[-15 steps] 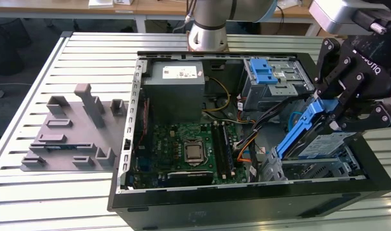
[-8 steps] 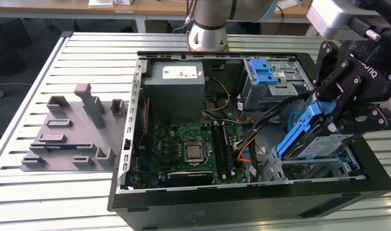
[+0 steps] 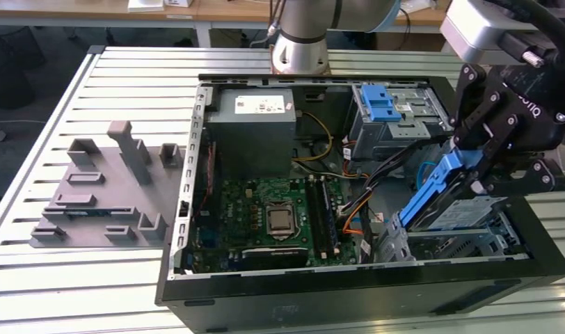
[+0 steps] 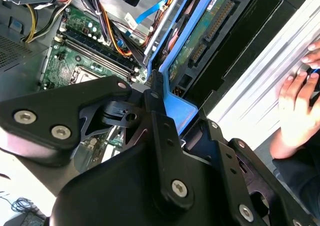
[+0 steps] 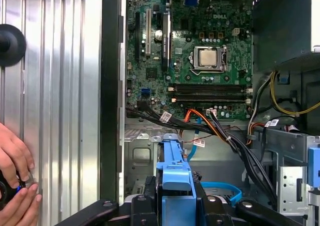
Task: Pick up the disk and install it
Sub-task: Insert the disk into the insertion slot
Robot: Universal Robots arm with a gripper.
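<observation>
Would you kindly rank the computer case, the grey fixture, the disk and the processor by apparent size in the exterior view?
Largest to smallest:
computer case
grey fixture
disk, partly hidden by the pincer
processor

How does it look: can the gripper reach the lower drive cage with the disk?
Probably yes. The gripper, shut on the disk, holds it tilted with its lower end at the drive cage. The cable bundle runs beside the cage, seemingly not across its opening.
</observation>
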